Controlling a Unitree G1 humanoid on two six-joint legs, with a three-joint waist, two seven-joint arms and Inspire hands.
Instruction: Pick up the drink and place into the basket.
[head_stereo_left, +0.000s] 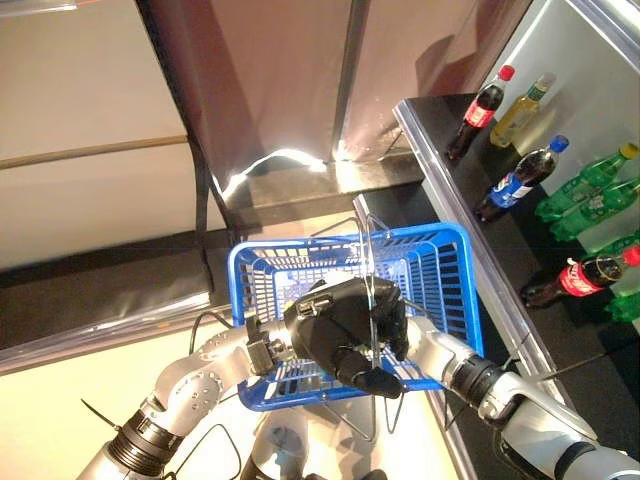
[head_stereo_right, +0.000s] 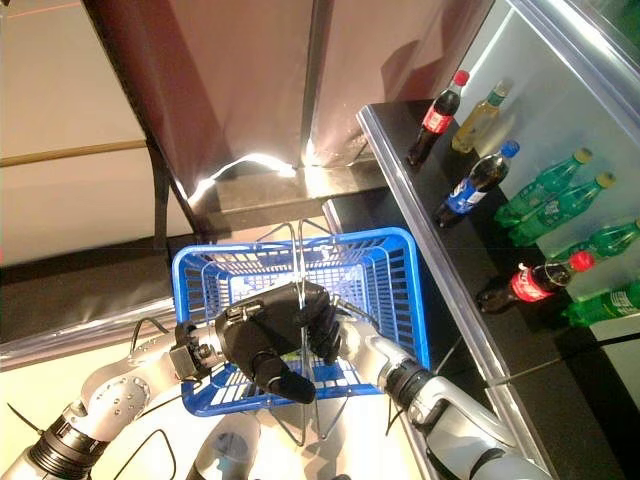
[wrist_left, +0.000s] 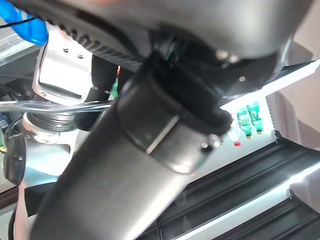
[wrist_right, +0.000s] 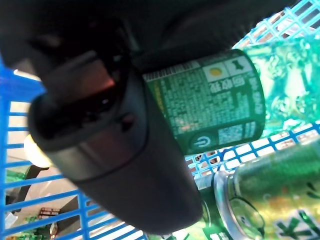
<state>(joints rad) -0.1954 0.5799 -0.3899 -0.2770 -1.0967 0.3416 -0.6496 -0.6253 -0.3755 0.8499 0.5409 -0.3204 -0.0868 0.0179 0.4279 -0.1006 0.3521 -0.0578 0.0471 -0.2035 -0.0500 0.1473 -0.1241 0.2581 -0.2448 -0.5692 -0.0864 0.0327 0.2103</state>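
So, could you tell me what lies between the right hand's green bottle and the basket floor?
In the right wrist view, a green drink can lies beneath the green bottle held by the right hand, on the blue basket mesh.

Dark shelf (head_stereo_left: 500, 250) carries several drink bottles (head_stereo_left: 522, 177).

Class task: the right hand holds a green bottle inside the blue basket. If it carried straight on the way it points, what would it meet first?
Probably the can lying just past the green bottle in the right hand, then the basket mesh; depth is unclear.
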